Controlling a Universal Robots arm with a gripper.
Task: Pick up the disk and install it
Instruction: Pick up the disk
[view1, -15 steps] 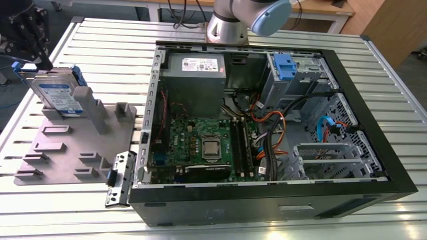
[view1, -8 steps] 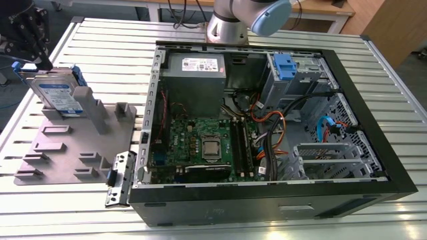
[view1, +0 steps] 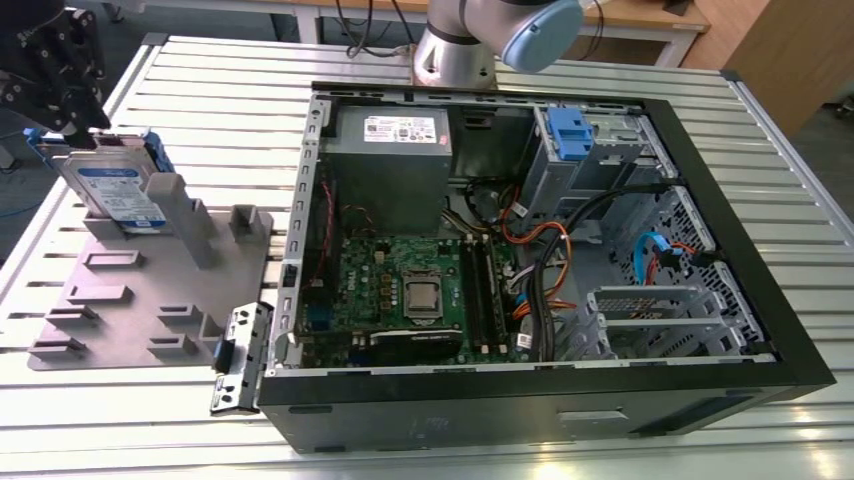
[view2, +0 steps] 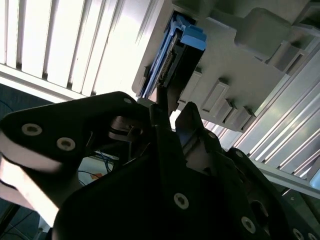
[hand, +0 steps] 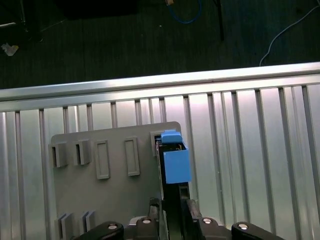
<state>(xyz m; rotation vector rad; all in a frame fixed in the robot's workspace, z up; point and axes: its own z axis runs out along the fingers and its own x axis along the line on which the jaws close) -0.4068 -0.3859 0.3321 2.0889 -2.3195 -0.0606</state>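
I am watching the end effector (hand: 172, 209) sitting astride the disk (view1: 118, 186), which is standing in its grey holder (view1: 134, 300); I cannot tell its grasp, and installing into the computer case (view1: 534, 405) is not yet done.

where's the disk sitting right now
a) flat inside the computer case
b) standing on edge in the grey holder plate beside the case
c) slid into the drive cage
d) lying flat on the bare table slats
B: the disk stands on edge in a slot of the grey holder plate, to the exterior view's left of the open computer case, with the tool at its top edge.
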